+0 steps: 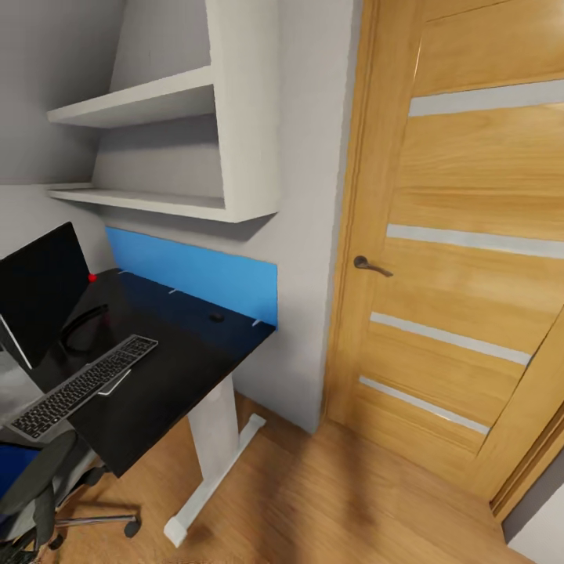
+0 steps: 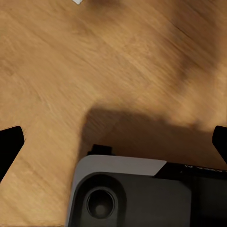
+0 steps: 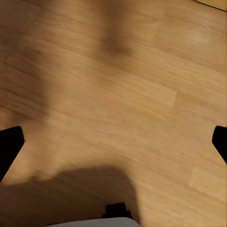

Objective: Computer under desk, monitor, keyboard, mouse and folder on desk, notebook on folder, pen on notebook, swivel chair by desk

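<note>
The swivel chair (image 1: 35, 486) is being seen nearest, left; the keyboard (image 1: 82, 385), monitor (image 1: 41, 286) and mouse (image 1: 216, 317) are being carried by the black surface (image 1: 188, 360). Both jaws are being held spread over the oak floor (image 1: 329, 501).

A grey wall (image 1: 313, 235) is seen beside a tall oak door (image 1: 470, 258). The door is crossed by pale grey strips, and a dark handle (image 1: 370, 266) is fixed near its edge. Two white shelves (image 1: 149, 102) are set into the wall, one above the other, under a sloped grey ceiling. A bright blue panel (image 1: 196, 270) is fixed to the wall below the lower shelf. The floor (image 1: 337, 501) is made of light oak planks. Soft dark shadows are cast on the planks (image 3: 113, 104), and the wood grain (image 2: 94, 61) is lit warmly.
</note>
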